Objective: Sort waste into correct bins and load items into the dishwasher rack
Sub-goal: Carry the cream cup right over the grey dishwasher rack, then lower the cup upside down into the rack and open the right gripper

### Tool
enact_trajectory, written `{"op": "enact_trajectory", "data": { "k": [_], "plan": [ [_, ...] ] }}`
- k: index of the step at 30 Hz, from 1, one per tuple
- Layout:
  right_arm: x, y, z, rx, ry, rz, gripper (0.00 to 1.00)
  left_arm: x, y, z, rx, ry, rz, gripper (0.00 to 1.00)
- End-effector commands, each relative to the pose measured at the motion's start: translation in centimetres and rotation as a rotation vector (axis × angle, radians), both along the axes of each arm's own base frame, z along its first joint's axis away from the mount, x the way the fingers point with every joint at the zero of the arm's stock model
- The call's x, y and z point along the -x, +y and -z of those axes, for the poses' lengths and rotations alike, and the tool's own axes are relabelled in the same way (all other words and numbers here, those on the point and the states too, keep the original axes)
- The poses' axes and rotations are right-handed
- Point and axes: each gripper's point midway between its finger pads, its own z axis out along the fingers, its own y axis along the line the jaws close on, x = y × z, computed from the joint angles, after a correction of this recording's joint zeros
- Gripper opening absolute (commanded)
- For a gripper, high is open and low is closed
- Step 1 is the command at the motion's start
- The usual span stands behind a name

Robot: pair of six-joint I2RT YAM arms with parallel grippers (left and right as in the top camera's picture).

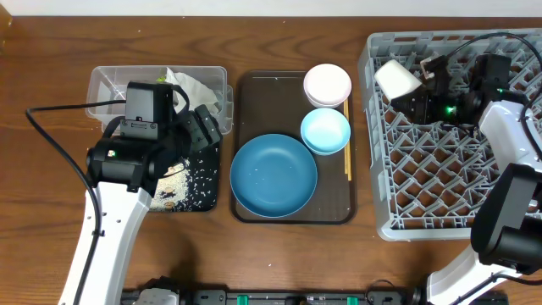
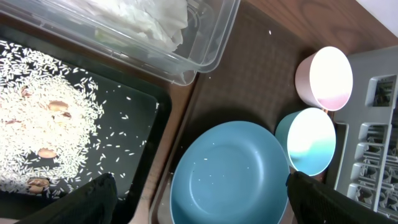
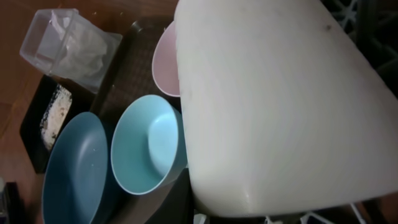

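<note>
Overhead: rice (image 1: 195,180) in black tray (image 1: 212,169), napkin (image 1: 200,90) in tub (image 1: 105,85); left fingers (image 1: 203,127) spread, right fingers (image 1: 420,88) pinching cup (image 1: 397,79).

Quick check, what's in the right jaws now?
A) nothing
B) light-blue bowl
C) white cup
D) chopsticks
C: the right jaws hold the cup over the rack, and it fills the right wrist view.
</note>
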Motion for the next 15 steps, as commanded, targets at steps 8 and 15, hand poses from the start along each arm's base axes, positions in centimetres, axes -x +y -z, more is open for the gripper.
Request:
{"op": "enact_trajectory", "data": {
  "k": [8, 15],
  "plan": [
    [1.7, -3.9, 1.8, 0.007, 0.144, 0.121, 0.07, -0.4, 0.2, -0.7, -0.006, -0.018, -0.003, 0.90],
    [2.7, -5.7, 2.0, -0.030, 0.224, 0.197, 0.10, -0.4, 0.2, -0.7, -0.006, -0.018, -0.003, 0.90]
  ]
}}
